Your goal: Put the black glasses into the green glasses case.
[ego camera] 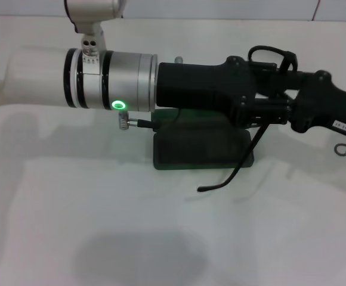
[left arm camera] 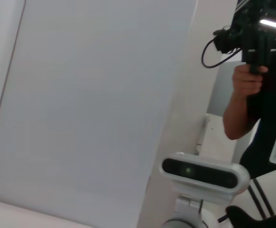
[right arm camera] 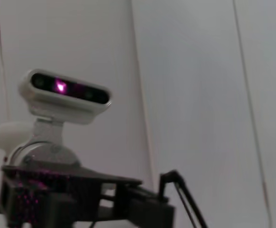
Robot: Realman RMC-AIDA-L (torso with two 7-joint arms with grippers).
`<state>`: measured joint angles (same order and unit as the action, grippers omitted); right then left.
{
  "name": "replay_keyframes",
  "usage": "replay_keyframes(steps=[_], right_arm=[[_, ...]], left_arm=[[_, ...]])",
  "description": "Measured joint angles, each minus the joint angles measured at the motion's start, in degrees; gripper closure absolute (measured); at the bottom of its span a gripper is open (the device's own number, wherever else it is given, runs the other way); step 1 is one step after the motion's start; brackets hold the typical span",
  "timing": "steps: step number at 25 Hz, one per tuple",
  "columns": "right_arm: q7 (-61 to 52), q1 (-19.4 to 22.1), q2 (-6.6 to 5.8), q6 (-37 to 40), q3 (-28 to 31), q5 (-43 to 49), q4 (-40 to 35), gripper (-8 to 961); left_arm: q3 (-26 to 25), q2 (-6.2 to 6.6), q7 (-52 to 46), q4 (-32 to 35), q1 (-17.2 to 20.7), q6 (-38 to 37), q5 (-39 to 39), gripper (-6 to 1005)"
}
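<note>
In the head view the green glasses case (ego camera: 203, 149) lies on the white table, its far half hidden under my arms. My left arm reaches across from the left, and its gripper (ego camera: 271, 107) is above the case's right end. My right gripper (ego camera: 298, 112) comes in from the right and meets it there. Of the black glasses, only one slim temple arm (ego camera: 235, 173) and part of a lens rim show. The temple arm hangs from where the grippers meet, down past the case's right front corner. The lenses are mostly hidden. A thin black rod (right arm camera: 188, 199) in the right wrist view may be a temple arm.
The white table (ego camera: 101, 226) spreads in front and to the left of the case. The left wrist view shows a wall, my right wrist camera (left arm camera: 200, 173) and a person (left arm camera: 252, 95) holding a camera. The right wrist view shows my left wrist camera (right arm camera: 64, 92) against a wall.
</note>
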<state>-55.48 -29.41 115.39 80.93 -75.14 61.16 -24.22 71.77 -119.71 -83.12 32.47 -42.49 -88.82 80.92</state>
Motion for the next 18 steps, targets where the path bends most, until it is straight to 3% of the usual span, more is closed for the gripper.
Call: replay_keyframes(steps=[18], right_arm=[[-10.8,-1.8,-1.45,0.2,1.0,4.5,0.3,847]], left_arm=[[0.0,0.40,0.4,0.5,1.9,-0.4,0.1,435]])
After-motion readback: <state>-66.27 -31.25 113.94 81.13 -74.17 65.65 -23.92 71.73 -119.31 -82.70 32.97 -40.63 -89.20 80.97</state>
